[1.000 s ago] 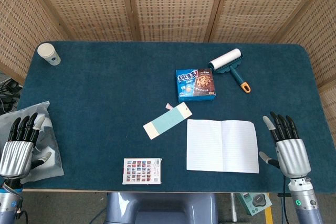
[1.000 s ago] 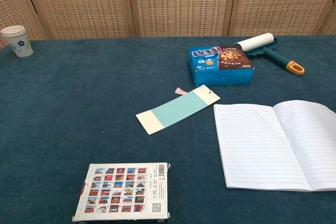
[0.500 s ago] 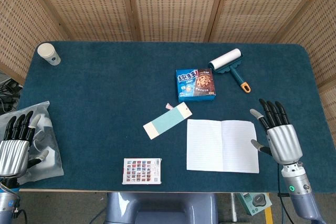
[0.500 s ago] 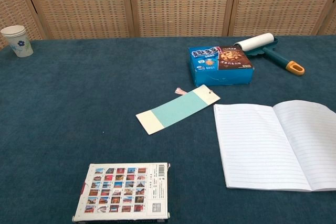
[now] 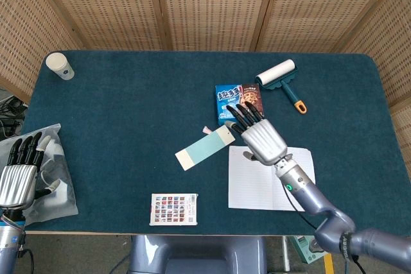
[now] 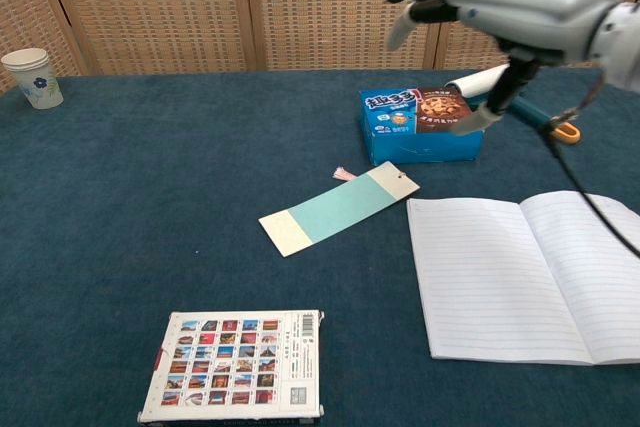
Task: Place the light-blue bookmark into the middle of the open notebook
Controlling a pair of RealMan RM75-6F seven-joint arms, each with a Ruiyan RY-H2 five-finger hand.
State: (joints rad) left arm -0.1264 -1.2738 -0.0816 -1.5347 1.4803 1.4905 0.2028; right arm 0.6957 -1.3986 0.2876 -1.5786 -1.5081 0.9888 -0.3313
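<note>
The light-blue bookmark (image 5: 205,147) (image 6: 339,210) lies flat on the blue cloth, slanted, with a cream end toward the front and a pink tassel at its far end. To its right the open notebook (image 5: 257,181) (image 6: 530,277) lies flat, showing lined pages. My right hand (image 5: 257,135) (image 6: 515,2) hovers high over the notebook's far left corner, fingers apart and holding nothing, reaching toward the bookmark's far end. My left hand (image 5: 21,174) rests open at the table's left front edge, over a grey bag, and holds nothing.
A blue cookie box (image 5: 239,102) (image 6: 420,124) lies just beyond the bookmark and notebook. A lint roller (image 5: 280,81) (image 6: 508,92) is behind it. A stamp-printed box (image 5: 174,209) (image 6: 236,365) sits near the front edge. A paper cup (image 5: 60,65) (image 6: 32,78) stands far left.
My right hand has swung forward and left from the table's right front edge, coming over the notebook's far left corner. The left hand has shifted slightly. Bookmark and notebook have not moved.
</note>
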